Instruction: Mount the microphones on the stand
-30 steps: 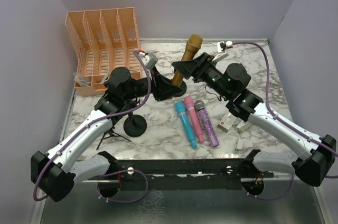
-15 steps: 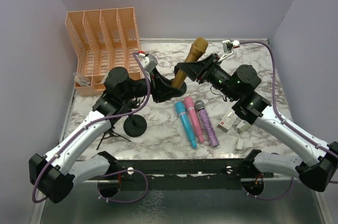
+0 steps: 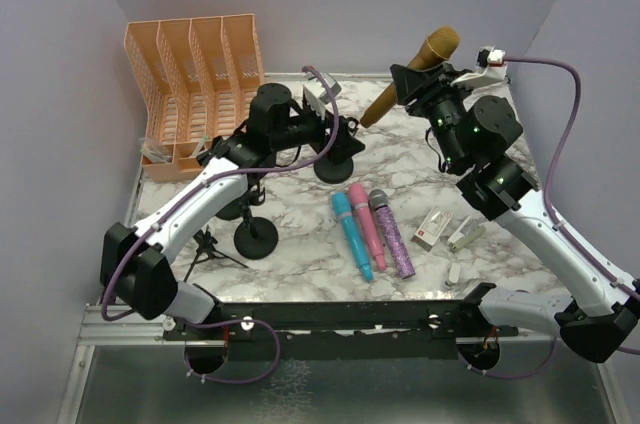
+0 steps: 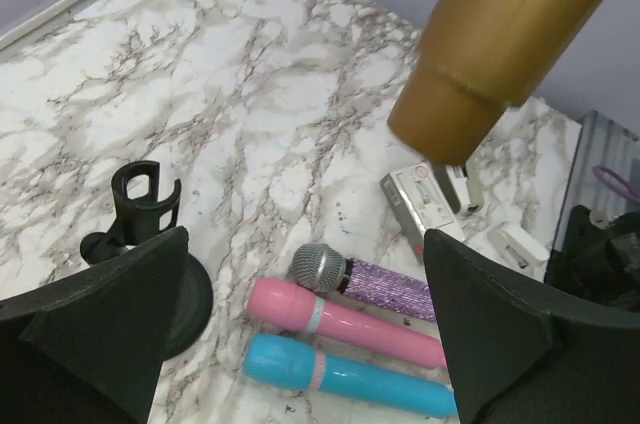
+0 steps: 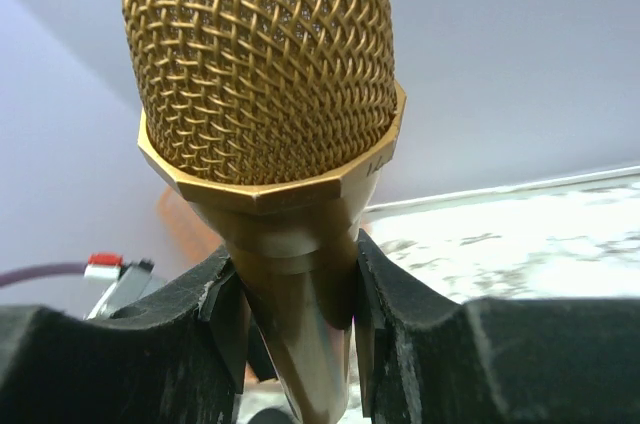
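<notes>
1. Judging by how things lie, the task is barely begun: no microphone sits in a holder, and the clip of the stand (image 4: pixel 145 194) is empty.
2. The right gripper (image 5: pixel 295 314) is clamped on the neck of the gold microphone (image 5: pixel 265 64), just below its mesh head, and holds it tilted in the air over the far side of the marble table (image 3: pixel 300 254).
3. The left gripper (image 3: pixel 345 132) is spread wide with nothing between its fingers. In its wrist view the butt of the gold handle hangs above and between them, apart from both.
4. The cyan microphone (image 3: pixel 352 234), pink microphone (image 3: pixel 367 224) and purple microphone (image 3: pixel 392 236) lie side by side on the table, touching or nearly so, waiting their turn.
5. A second black round-based stand (image 3: pixel 257 237) is nearer the arms, also with nothing on it.
6. What is left, as I judge it: seat the gold one in a clip, then the other three.
7. No brand or label can be read. The small white-and-red boxes (image 3: pixel 432 230) carry print too small to make out, and a faint mark on the gold collar is illegible.
</notes>
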{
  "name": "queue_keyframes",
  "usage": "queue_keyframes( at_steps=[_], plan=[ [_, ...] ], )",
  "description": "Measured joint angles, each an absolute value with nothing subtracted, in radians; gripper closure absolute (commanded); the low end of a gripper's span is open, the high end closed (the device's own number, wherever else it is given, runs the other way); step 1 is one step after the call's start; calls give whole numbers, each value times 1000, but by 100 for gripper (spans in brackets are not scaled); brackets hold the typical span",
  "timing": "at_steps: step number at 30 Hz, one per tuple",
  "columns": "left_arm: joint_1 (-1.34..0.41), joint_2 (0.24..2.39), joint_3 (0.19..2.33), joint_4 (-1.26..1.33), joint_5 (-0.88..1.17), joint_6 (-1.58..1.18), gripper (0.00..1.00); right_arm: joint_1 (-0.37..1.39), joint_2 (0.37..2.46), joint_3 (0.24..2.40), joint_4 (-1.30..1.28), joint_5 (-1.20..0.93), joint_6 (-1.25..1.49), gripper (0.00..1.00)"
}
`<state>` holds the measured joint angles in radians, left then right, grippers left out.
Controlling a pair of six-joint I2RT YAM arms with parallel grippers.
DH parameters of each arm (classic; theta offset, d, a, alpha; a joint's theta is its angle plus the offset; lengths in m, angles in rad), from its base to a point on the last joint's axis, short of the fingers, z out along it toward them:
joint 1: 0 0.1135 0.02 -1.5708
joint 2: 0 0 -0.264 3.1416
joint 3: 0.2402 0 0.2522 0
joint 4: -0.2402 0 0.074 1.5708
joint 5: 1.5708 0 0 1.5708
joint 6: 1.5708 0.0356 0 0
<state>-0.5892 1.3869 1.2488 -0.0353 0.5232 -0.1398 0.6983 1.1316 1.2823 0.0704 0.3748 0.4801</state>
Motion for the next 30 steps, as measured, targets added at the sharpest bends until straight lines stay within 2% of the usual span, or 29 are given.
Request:
queue_keyframes(
  at_steps=[8, 11, 20, 30],
  plan=[
    [-496, 1603, 1336, -35, 546, -15, 2, 559, 1230, 1293, 47, 440, 426, 99],
    [-440, 1651, 1360, -65, 596, 117, 3, 526, 1267, 1293, 25, 429, 436, 99],
    [-373, 1824, 1586, -197, 827, 334, 10, 500, 1289, 1268, 24, 322, 448, 99],
    [-367, 1941, 1637, -333, 848, 445, 10, 487, 1301, 1257, 30, 260, 447, 100]
  ],
)
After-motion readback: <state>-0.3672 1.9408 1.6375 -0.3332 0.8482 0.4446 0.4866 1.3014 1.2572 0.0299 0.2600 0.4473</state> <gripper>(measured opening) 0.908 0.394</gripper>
